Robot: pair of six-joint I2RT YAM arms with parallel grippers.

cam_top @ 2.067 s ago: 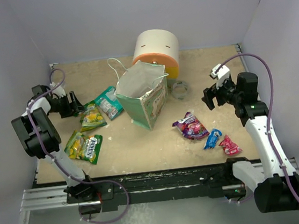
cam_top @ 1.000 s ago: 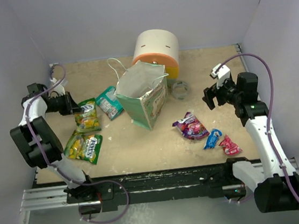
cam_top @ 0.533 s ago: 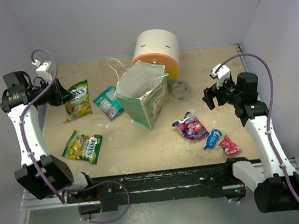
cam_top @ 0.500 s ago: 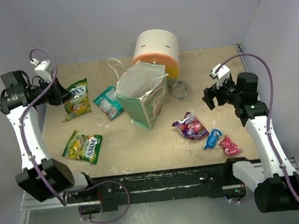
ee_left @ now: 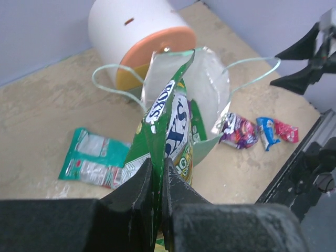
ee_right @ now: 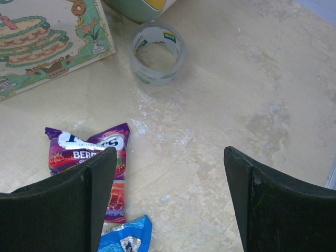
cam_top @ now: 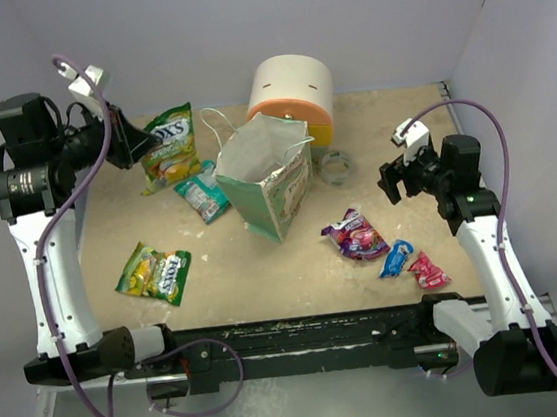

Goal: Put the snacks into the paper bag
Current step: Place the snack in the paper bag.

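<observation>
- Yellow-green shiny plastic snack packet hangs in the air at about ten o'clock from the bag. The left gripper pinches it by one edge, and the wrist view shows the jaws drawn narrow on the foil.
- Another yellow-green foil packet lies flat on the sandy tabletop at the bag's eight o'clock, well apart from it.
- One small teal plastic packet lies at nine o'clock, just beside the bag's wall.
- Mid-table, the pale mint-green boxy paper bag stands upright with its mouth open. I cannot tell what is inside.
- Behind it at twelve o'clock sits a round cream-and-orange drawer unit, with a clear plastic tape ring at two o'clock.
- At four o'clock lie a purple foil packet, a small blue packet and a small pink packet, in a loose row.
- Hovering at three o'clock, the right gripper has its jaws spread wide and holds nothing.
- Likely trouble:
  - The hold is on a thin edge, so the packet could swing or slip out during the carry.
  - The packet looks tall against the bag's mouth. Let go off-centre, it could catch on the rim and hang there, or tip the light bag.
  - A low approach could shove the bag against the drawer unit.
</observation>
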